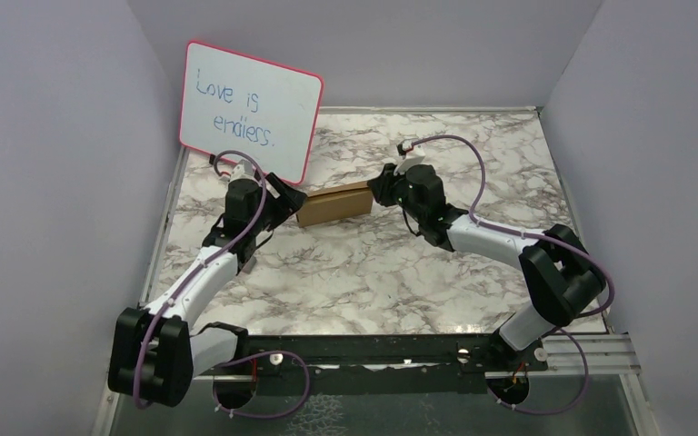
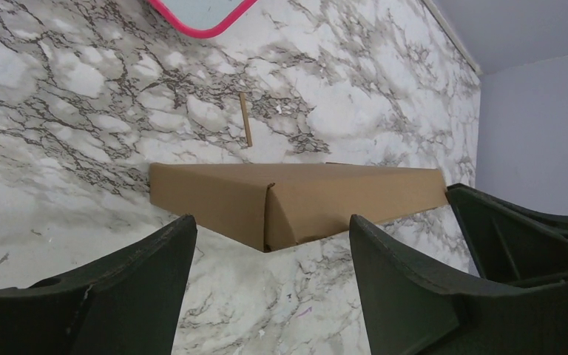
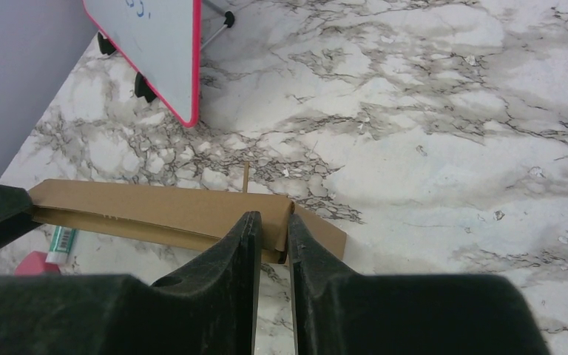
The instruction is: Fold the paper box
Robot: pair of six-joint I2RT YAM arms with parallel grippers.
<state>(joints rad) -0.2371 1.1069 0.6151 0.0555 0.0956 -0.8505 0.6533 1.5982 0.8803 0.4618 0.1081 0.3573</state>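
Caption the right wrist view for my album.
Right gripper pinching one end of the brown paper box above a marble-patterned table.

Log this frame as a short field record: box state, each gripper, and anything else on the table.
object: paper box, folded to a shallow shape, held above the marble table
left gripper: open, fingers either side of the box's left end, no contact visible
right gripper: shut on the box's right end wall
background: pink-framed whiteboard, standing at back left
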